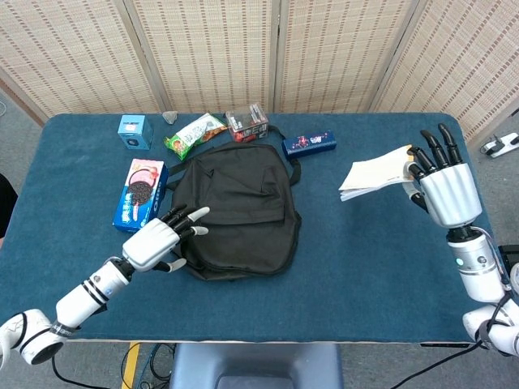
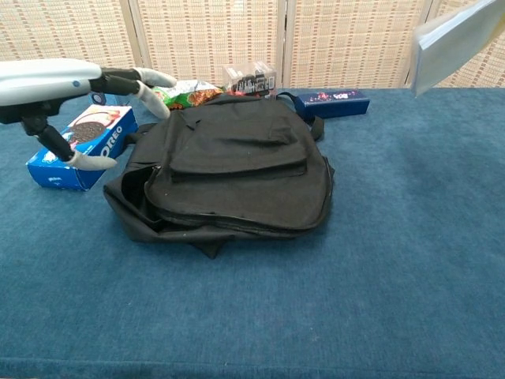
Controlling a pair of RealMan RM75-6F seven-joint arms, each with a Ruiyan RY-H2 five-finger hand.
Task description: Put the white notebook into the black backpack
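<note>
The right hand (image 1: 444, 188) grasps the white notebook (image 1: 375, 173) by its right edge, fingers over the top cover and the pages fanning away to the left of the fingertips; the book hangs in the air above the blue table (image 1: 381, 259), well apart from the black backpack (image 1: 235, 207), and in the chest view only its corner shows at the upper right (image 2: 458, 39); held this high, it seems kept clear of the cloth until the bag is ready to take it.

The left hand (image 1: 159, 237) is released, fingers spread and holding nothing, with the fingertips at the backpack's lower left edge; whether they touch the fabric I cannot tell; it looks placed there to lift the flap, since the bag lies flat with its zip open at the lower left.

Beyond the left fingertips lies an Oreo box (image 1: 139, 194); past the bag's far end sit a small blue box (image 1: 134, 131), a green snack packet (image 1: 195, 133), a clear tub (image 1: 246, 121) and a dark blue carton (image 1: 309, 143), none in the way.
</note>
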